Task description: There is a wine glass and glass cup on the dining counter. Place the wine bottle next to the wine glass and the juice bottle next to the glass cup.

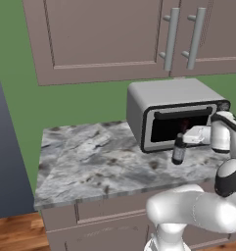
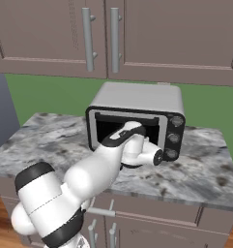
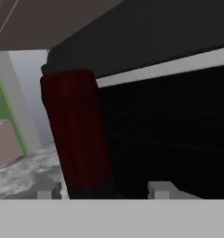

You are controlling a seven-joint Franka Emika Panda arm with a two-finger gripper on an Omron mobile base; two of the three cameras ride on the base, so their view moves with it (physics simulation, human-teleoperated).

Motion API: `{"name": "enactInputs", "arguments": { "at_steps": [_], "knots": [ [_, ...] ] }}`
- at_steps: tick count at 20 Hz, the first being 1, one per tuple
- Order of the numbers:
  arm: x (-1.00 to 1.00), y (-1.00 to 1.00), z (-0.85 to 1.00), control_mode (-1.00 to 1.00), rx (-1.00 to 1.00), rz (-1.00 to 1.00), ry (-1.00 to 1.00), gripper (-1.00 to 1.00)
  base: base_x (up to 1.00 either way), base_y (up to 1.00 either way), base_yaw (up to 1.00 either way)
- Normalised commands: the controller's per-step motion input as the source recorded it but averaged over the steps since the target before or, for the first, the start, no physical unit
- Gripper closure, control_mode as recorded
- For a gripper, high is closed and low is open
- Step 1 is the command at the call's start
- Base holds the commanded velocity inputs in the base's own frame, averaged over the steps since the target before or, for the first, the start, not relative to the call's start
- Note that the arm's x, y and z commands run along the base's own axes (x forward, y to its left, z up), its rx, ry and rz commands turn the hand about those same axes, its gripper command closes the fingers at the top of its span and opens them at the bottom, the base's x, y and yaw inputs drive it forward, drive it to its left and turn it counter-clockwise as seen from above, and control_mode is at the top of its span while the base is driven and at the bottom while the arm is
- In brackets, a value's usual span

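The wine bottle stands upright on a small marble worktop, right in front of a toaster oven's dark door. It is slim and near-black. Its dark red neck capsule rises between my fingertips in the hand view. My gripper reaches in from the right at the bottle's upper part, and its jaws are open around the bottle's neck. In the right base view my own forearm covers the bottle. The wine glass, glass cup, juice bottle and dining counter are out of view.
A silver toaster oven sits at the back of the worktop, close behind the bottle. Brown wall cabinets with bar handles hang above. The worktop's left edge drops to a wooden floor.
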Motion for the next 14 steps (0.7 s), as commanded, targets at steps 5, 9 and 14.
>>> {"name": "enactInputs", "arguments": {
  "at_steps": [5, 9, 14],
  "knots": [
    [-0.39, 0.13, 0.32, -1.0, -0.09, -0.15, 0.06, 1.0, 0.0, 0.0, 0.0],
    [-0.47, 0.16, 0.35, -1.0, -0.04, -0.2, -0.02, 1.0, 0.0, 0.0, 0.0],
    [-0.51, 0.11, 0.31, -1.0, 0.0, -0.33, -0.01, 1.0, 0.0, 0.0, 0.0]
  ]
}}
